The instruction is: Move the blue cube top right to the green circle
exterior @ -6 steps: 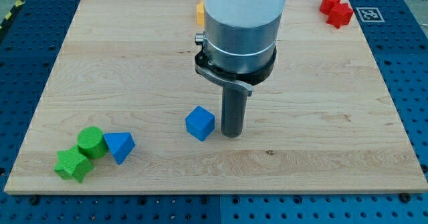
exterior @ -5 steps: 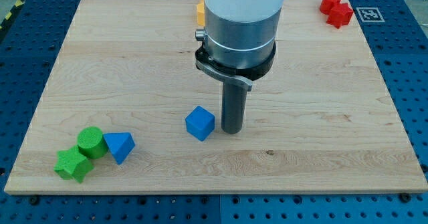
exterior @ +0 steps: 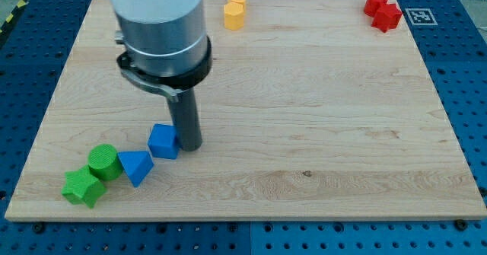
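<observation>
The blue cube [exterior: 163,141] sits toward the board's bottom-left corner, one flat side facing the bottom edge, no long axis. My tip [exterior: 189,146] touches its right side. The green circle [exterior: 103,162] lies nearer the corner.

A pale wooden worktop [exterior: 365,118] lies on a blue perforated base [exterior: 472,72], evenly lit; a black-and-white marker [exterior: 419,16] sits upper right.
</observation>
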